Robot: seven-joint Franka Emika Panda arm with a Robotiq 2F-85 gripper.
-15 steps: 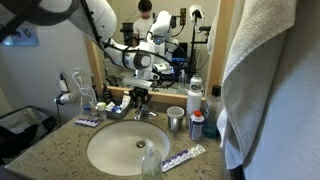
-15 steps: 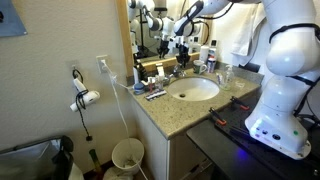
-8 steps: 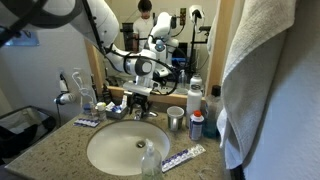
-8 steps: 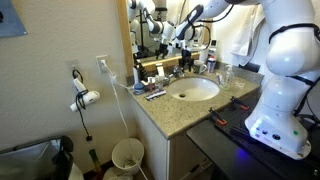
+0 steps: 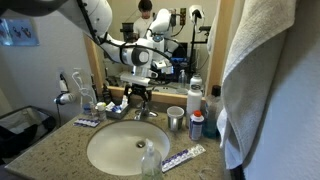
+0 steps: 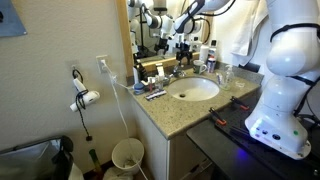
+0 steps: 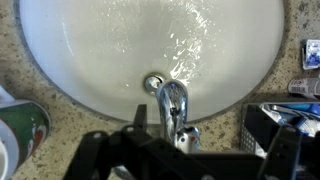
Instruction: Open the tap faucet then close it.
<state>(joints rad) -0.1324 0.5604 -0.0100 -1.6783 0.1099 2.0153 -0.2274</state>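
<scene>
While they hang over the tap faucet (image 7: 173,105), fingers (image 7: 100,155) spread wide, gripping nothing

The basin (image 7: 70,50) is seen in plain white, set in a counter (image 7: 12,60) speckled in beige, brown and grey. The faucet (image 7: 174,105) is finished in shiny chrome. At eight o'clock in the wrist view, a mug (image 7: 22,128) is printed in green and white. In an exterior view, a towel (image 5: 270,80) at three o'clock is shown in pale grey-white and a bottle (image 5: 197,126) in blue.
</scene>
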